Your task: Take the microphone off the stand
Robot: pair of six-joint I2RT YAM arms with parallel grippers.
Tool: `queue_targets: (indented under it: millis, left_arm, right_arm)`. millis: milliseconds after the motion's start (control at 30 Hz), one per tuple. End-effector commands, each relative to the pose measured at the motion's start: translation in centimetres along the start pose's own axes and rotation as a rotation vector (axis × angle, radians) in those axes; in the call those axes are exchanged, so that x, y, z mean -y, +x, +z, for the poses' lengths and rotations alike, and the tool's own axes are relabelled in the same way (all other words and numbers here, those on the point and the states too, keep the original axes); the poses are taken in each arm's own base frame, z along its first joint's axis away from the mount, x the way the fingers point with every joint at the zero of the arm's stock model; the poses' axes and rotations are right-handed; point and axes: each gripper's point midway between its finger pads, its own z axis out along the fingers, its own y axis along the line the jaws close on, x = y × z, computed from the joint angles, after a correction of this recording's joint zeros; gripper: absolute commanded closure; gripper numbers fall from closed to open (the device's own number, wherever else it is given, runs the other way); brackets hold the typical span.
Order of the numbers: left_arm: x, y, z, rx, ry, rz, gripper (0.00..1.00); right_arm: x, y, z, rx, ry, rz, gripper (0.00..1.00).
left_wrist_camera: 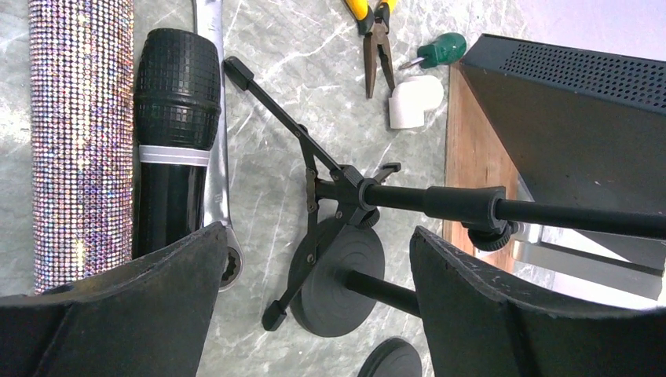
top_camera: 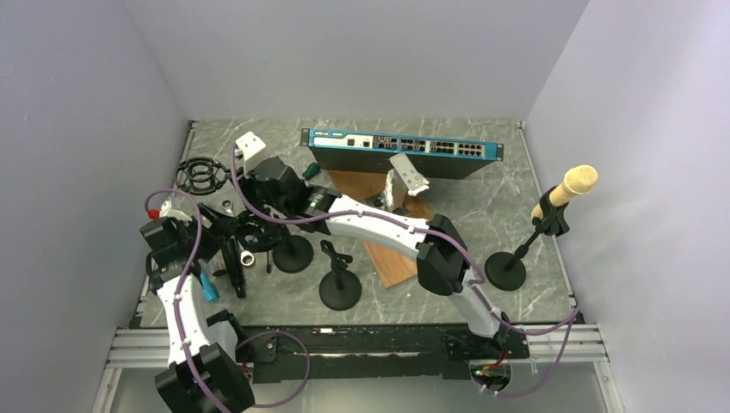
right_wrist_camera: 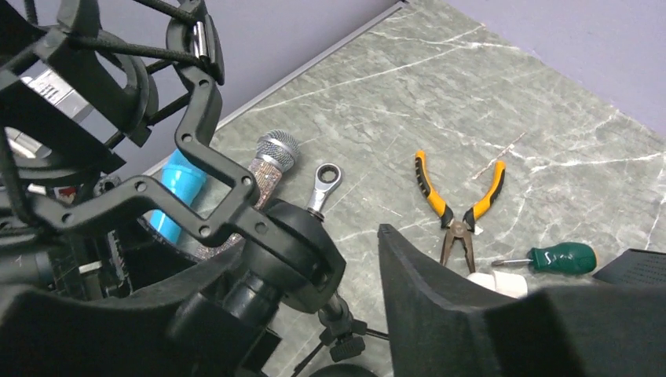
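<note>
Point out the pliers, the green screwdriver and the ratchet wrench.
pliers [right_wrist_camera: 455, 228]: right wrist view, on the pivot where the two handles meet.
green screwdriver [right_wrist_camera: 564, 257]: right wrist view, on the middle of its handle.
ratchet wrench [right_wrist_camera: 324, 174]: right wrist view, on its ring-shaped head.

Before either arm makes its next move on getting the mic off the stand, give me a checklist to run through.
1. Left fingers spread wide: ok.
2. Black microphone lined up in the gap between the left fingers: not ok, it sits behind one finger.
3. Right fingers on either side of the shock mount's round joint: ok.
4. Right fingers clamped on that joint: not ok, a gap shows beside one finger.
5. Room around the black microphone: not ok, the glitter microphone and the wrench sit close alongside it.
6. Black microphone seated in the mount: cannot tell.
</note>
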Motion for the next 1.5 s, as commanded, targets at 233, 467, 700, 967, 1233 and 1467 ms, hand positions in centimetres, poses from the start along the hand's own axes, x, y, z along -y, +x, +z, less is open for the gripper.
queue_targets:
  millis: [233, 467, 700, 967, 1233, 1467]
  left_arm:
    - [0.5, -1.3, -0.1, 0.041, 0.009, 0.043, 0.11]
    - [0.7, -1.5, -0.1, 0.048, 0.014, 0.036, 0.12]
    - [1.2, -1.5, -0.3, 0.052, 0.031, 0.039, 0.12]
    - [3.7, -1.7, -0.6, 0.046, 0.166, 0.079, 0.13]
    - [5.5, -3.6, -1.4, 0.09, 0.198, 0.097, 0.14]
    - [5.4, -3.6, -1.3, 0.097, 0.195, 0.083, 0.14]
  right_arm:
    - [0.2, -6.2, 0.3, 0.183, 0.051, -0.009, 0.78]
    - [1.4, -8.7, -0.1, 0.254, 0.132, 0.0, 0.93]
    - [3.8, -11.1, -1.2, 0.32, 0.277, 0.045, 1.0]
    - [3.7, -13.3, -2.5, 0.379, 0.26, 0.109, 1.0]
    - [6.5, -14.9, -4.3, 0.411, 0.426, 0.177, 1.0]
    - [10.1, -14.1, -6.9, 0.417, 0.646, 0.235, 1.0]
